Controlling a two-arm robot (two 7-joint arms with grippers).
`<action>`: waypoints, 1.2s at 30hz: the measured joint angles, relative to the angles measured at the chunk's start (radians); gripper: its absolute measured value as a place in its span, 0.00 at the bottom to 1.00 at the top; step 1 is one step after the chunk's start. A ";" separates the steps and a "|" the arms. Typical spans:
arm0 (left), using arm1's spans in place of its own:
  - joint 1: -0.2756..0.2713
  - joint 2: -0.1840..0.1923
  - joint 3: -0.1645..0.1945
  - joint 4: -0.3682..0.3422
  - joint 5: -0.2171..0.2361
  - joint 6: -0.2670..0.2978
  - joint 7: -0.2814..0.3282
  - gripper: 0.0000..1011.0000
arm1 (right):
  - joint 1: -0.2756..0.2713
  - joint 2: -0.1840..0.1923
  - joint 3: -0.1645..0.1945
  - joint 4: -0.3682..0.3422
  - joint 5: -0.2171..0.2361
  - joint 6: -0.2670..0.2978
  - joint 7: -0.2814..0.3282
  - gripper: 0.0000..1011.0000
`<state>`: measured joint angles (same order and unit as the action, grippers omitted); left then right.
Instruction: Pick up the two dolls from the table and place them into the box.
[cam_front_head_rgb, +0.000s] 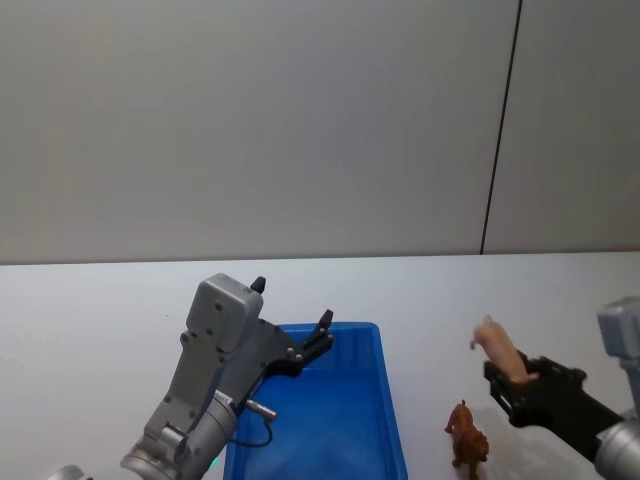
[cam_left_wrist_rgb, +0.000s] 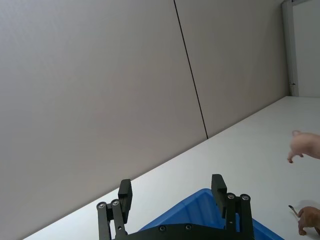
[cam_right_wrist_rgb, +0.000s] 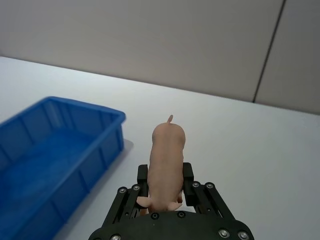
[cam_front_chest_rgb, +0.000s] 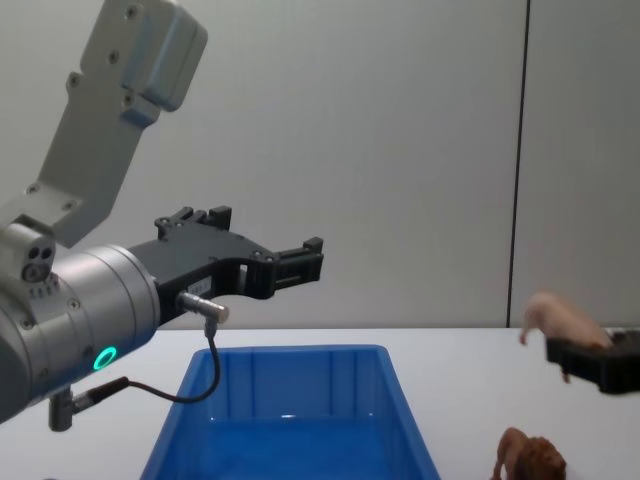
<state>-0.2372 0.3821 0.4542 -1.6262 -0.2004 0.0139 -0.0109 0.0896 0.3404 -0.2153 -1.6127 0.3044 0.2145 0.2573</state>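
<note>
Right hand (cam_right_wrist_rgb: 165, 181): closed on the pig (cam_right_wrist_rgb: 167, 159), which is clamped between the two black fingers near its head end, its tail end pointing away from the wrist.
Pig: held clear of the table (cam_front_head_rgb: 100, 300), to the right of the box (cam_front_head_rgb: 350, 327) and above the lion (cam_front_head_rgb: 467, 436); nothing but the fingers is touched by it.
Lion: seen standing upright on the table, just beside the box's right wall and below the right hand; it is not gripped.
Left hand (cam_left_wrist_rgb: 171, 185): open, its two fingers spread wide apart with nothing held between them; it is raised above the far left part of the box and is aimed forward toward the wall.
Box: set on the table in front of the robot, between the two arms; no doll is seen on the visible part of its blue floor.
Table: white and smooth; the box and the lion are carried by it.
</note>
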 joint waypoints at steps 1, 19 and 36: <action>0.000 0.000 0.000 0.000 0.000 0.000 0.000 0.99 | 0.005 -0.002 -0.001 -0.002 -0.001 0.002 0.005 0.37; 0.000 0.000 0.000 0.000 0.000 0.000 0.000 0.99 | 0.156 -0.102 -0.078 0.062 -0.075 0.112 0.203 0.37; 0.000 0.000 0.000 0.000 0.000 0.000 0.000 0.99 | 0.216 -0.163 -0.139 0.138 -0.123 0.140 0.274 0.76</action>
<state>-0.2372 0.3821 0.4542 -1.6262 -0.2004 0.0138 -0.0109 0.3054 0.1776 -0.3538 -1.4750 0.1812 0.3545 0.5314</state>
